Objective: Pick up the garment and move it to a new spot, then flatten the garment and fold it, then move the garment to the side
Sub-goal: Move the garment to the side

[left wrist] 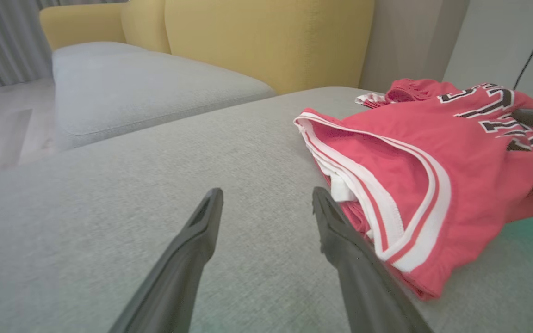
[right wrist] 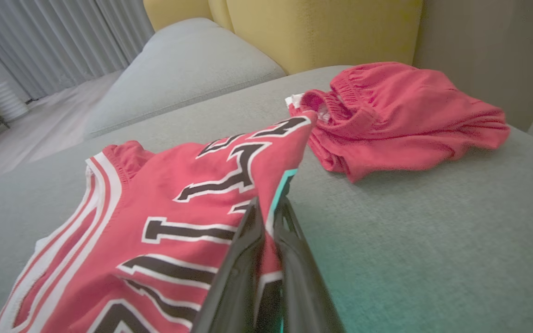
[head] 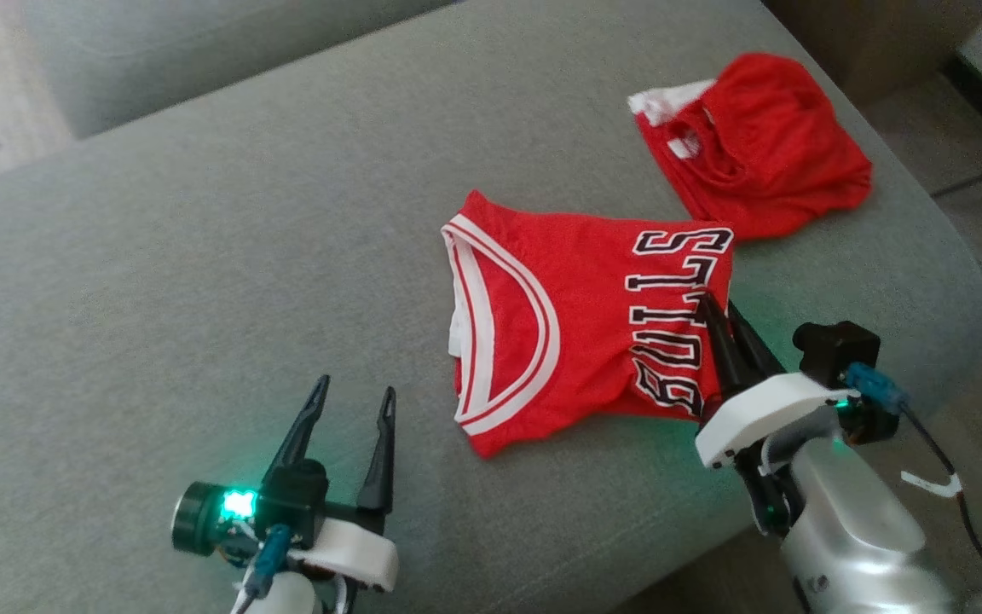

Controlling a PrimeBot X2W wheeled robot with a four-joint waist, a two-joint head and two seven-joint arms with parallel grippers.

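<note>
A red jersey (head: 576, 324) with white trim and black BULLS lettering lies folded on the grey sofa seat (head: 201, 298). My right gripper (head: 717, 311) is shut on the jersey's right edge, beside the lettering. In the right wrist view the dark fingers (right wrist: 252, 231) pinch the cloth (right wrist: 174, 217), which lifts slightly at the pinch. My left gripper (head: 353, 402) stands open on the seat, left of the jersey and apart from it. In the left wrist view its fingers (left wrist: 331, 217) point over bare seat, left of the jersey's white-trimmed neckline (left wrist: 387, 185), the right fingertip near the fabric edge.
Crumpled red shorts (head: 755, 145) lie at the seat's far right corner, just beyond the jersey. The sofa's right edge (head: 960, 281) drops to the floor, where cables run. A yellow backrest (left wrist: 266, 41) and another grey cushion (left wrist: 146, 88) stand behind.
</note>
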